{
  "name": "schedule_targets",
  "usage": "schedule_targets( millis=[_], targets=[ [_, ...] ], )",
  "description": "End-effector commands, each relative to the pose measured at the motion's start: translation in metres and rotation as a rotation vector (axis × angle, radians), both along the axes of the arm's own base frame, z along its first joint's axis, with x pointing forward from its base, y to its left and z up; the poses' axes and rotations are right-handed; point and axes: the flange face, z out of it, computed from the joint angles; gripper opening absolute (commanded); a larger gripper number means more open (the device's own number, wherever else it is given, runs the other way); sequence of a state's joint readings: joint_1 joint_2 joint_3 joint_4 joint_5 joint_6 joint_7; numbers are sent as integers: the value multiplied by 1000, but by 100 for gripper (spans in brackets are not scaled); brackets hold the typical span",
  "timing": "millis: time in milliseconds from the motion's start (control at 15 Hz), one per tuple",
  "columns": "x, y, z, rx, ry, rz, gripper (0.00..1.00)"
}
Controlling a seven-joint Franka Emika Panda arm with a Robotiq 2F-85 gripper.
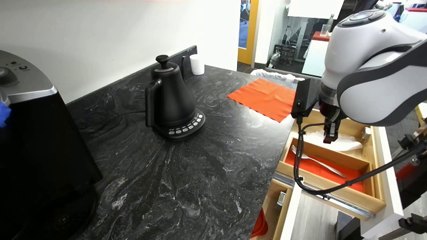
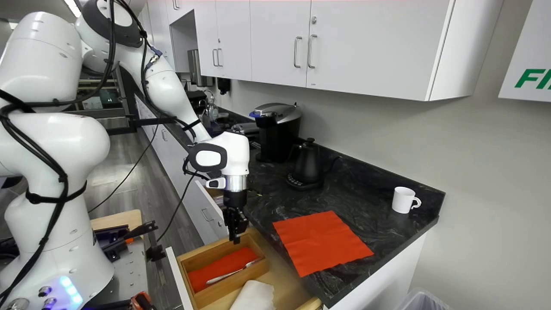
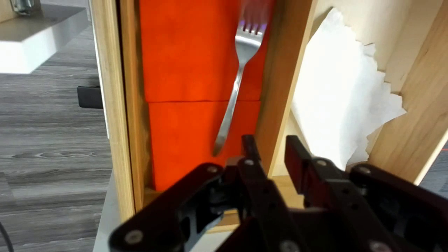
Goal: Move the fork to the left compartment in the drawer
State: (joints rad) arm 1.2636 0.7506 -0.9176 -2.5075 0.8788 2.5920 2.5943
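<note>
While the fork (image 3: pixel 238 76) lies below, the tool (image 3: pixel 270 141) gapes narrowly.

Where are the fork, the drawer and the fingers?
Fork (image 3: pixel 236 84): wrist view, on its handle.
Drawer (image 2: pixel 285 282): in an exterior view, on its wooden floor.
Fingers (image 3: pixel 250 148): wrist view, on one finger, near its tip.

I could read just two green capitals (image 2: pixel 530 79), "FI", on the white panel (image 2: pixel 528 45) high at the right of an exterior view, where the view's edge cut the panel off. On the base (image 1: pixel 180 136) of the black kettle (image 1: pixel 173 96), in an exterior view, the pale buttons (image 1: pixel 190 127) bore marks that came through too small for me to make out.
</note>
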Motion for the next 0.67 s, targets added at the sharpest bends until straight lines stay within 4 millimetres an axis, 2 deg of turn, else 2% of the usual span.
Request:
schedule_targets(
  millis=[0,400,467,600],
  targets=[
    [9,-1,2,20,-32,-17,59],
    [11,-6,-2,23,-16,-61,98],
    [8,-3,-2,7,-18,-26,79],
    [8,-4,-3,6,-19,-34,93]
  ],
)
